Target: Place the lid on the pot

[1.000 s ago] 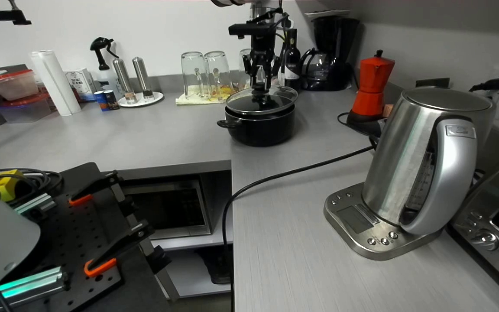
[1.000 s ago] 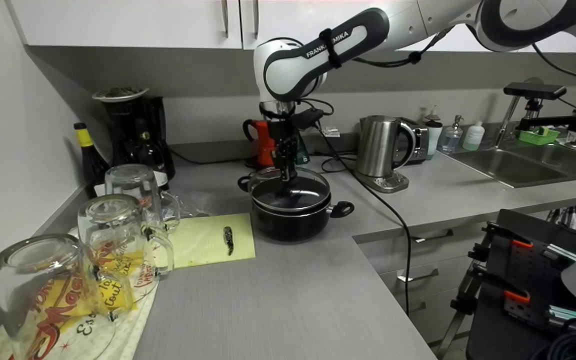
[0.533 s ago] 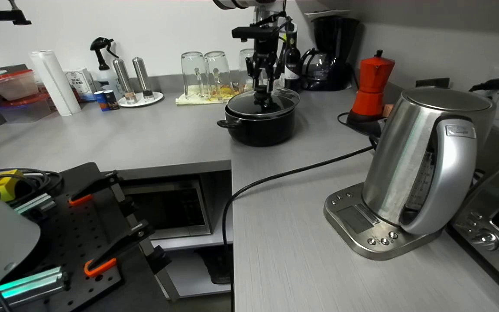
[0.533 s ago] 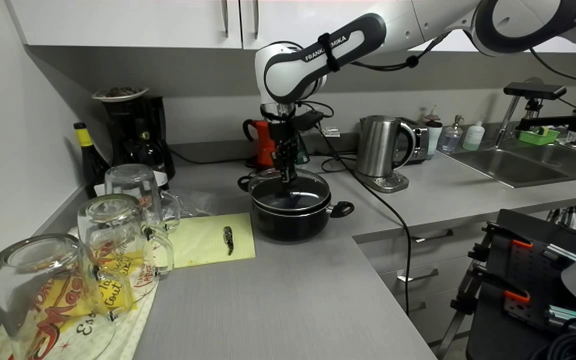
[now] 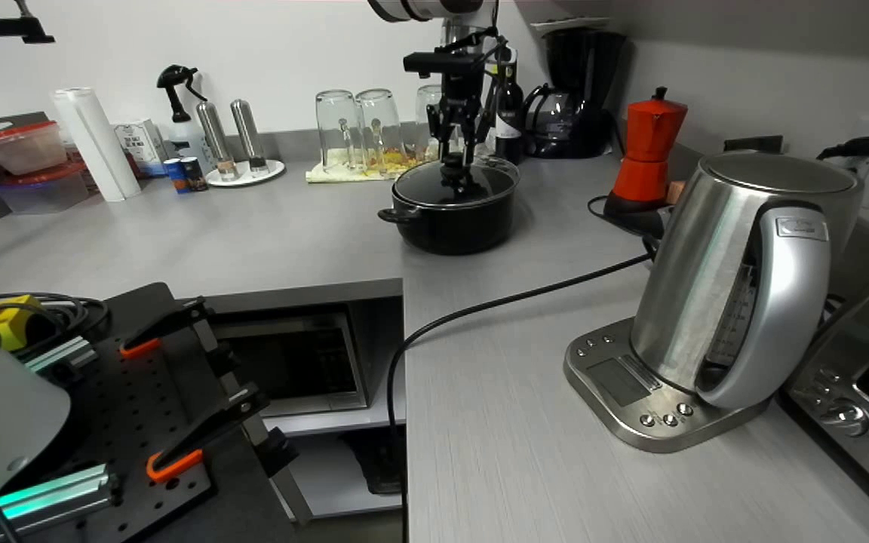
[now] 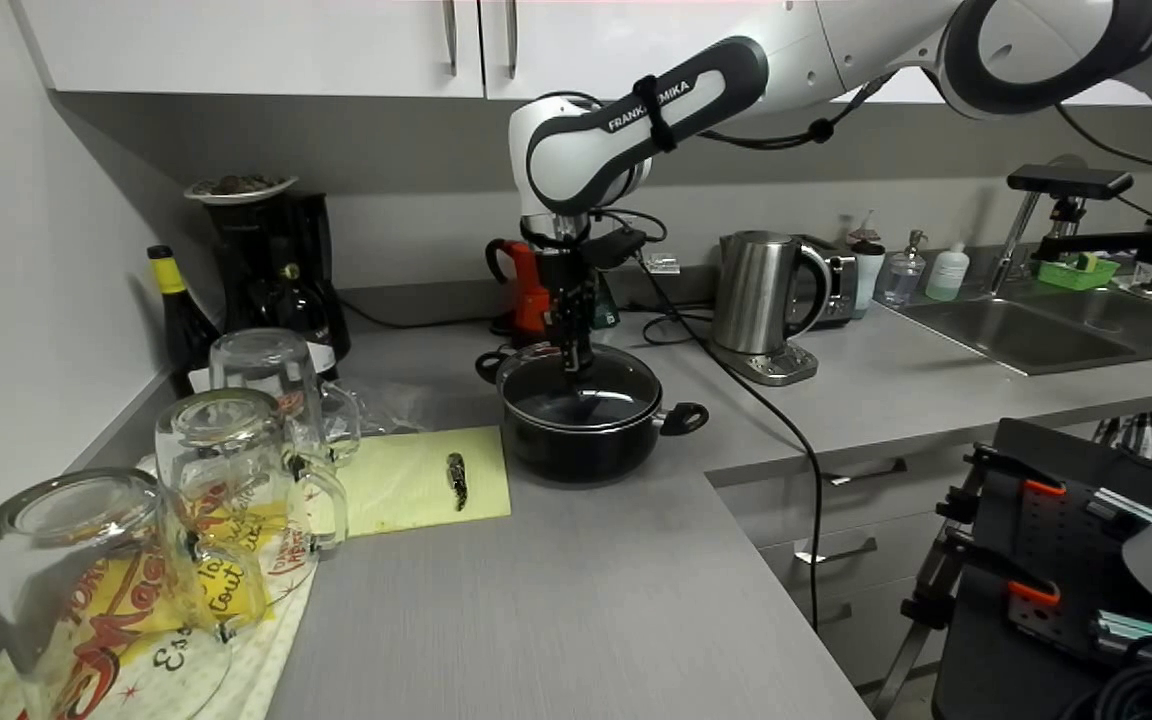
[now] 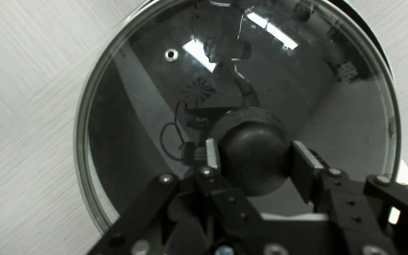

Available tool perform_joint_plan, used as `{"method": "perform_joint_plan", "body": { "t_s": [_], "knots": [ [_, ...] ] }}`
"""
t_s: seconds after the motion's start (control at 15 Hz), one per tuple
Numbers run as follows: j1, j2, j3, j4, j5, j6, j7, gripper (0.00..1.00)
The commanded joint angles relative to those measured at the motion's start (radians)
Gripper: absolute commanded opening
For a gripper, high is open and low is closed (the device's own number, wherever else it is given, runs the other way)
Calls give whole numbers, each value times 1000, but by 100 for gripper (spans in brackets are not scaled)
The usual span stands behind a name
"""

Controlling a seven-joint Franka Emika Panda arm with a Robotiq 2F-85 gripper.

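The lid (image 6: 586, 400) sits over the pot (image 6: 581, 452), which stands on the table (image 6: 536, 600); from the pot, a yellow sheet (image 6: 391, 490) lies at eight o'clock and the kettle (image 6: 756, 290) stands at two in an exterior view. In both exterior views the lid's rim looks level, with no clear gap beneath it. I have the claw (image 7: 258, 154) clamped on the lid's knob (image 7: 256, 164), pads (image 7: 213, 154) bearing at nine and three o'clock in the wrist view. There a dark sliver of pot shows past the rim at one o'clock; whether that is true offset or only viewing angle, I cannot tell.

Assessment: placing is nearly complete; confirming the seat and releasing remain. Before release I should ease the lid lightly toward one o'clock and watch for it to settle, without bearing down, since the pot could slide. Then part the pads slowly and evenly, so that neither drags the knob sideways, and rise straight up. Should the rim tip at any hour, grip again and level it first.
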Motion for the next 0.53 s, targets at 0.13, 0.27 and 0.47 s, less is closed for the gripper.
{"method": "perform_joint_plan", "body": {
  "t_s": [0.13, 0.27, 0.47],
  "knots": [
    [-6, 6, 7, 37, 31, -40, -9, 25],
    [-7, 3, 7, 32, 34, -38, -9, 25],
    [-9, -7, 9, 18, 37, -33, -9, 25]
  ]
}}
